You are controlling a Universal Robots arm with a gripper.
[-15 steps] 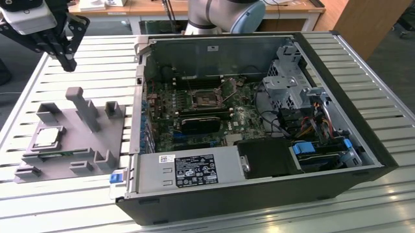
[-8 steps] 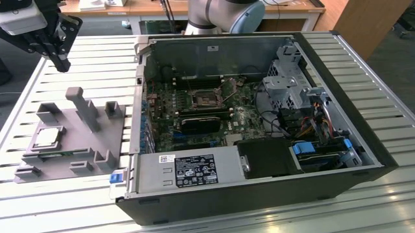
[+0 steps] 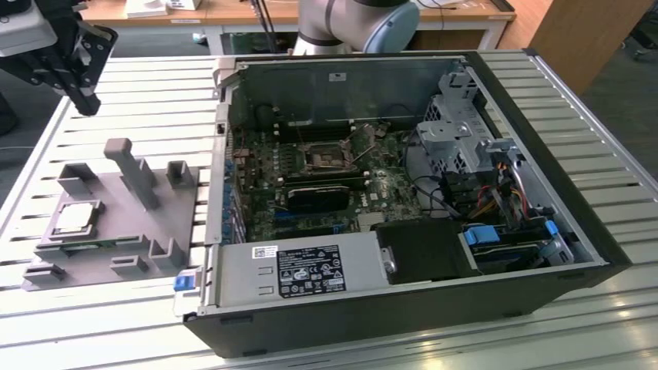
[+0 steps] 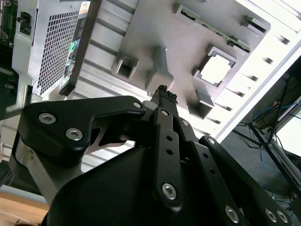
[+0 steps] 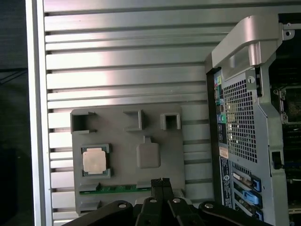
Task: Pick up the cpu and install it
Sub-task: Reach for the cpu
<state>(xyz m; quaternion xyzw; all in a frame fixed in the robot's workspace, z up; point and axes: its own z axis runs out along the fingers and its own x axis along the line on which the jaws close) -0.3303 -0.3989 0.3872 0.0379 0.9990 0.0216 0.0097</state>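
The cpu [image 3: 77,218] is a small silver-topped square chip lying flat in a recess of the grey fixture tray [image 3: 123,239] at the exterior view's left. Both wrist views look down on the cpu [image 4: 215,70] [image 5: 95,160] in its recess. My gripper [image 3: 85,104] hangs high above the slatted table, over the tray and well clear of the chip. Its black fingertips [image 5: 162,181] are pressed together with nothing between them, as the second wrist view confirms for the gripper [image 4: 163,92]. The open computer case [image 3: 411,69] shows the motherboard and its bare socket [image 3: 329,158].
The grey tray [image 5: 155,127] carries upright posts [image 3: 132,169] and a green memory strip [image 5: 117,189] along one edge. The case's rear panel [image 5: 240,122] stands beside the tray. A black heatsink block [image 3: 317,196] sits on the board. Desks lie beyond the table.
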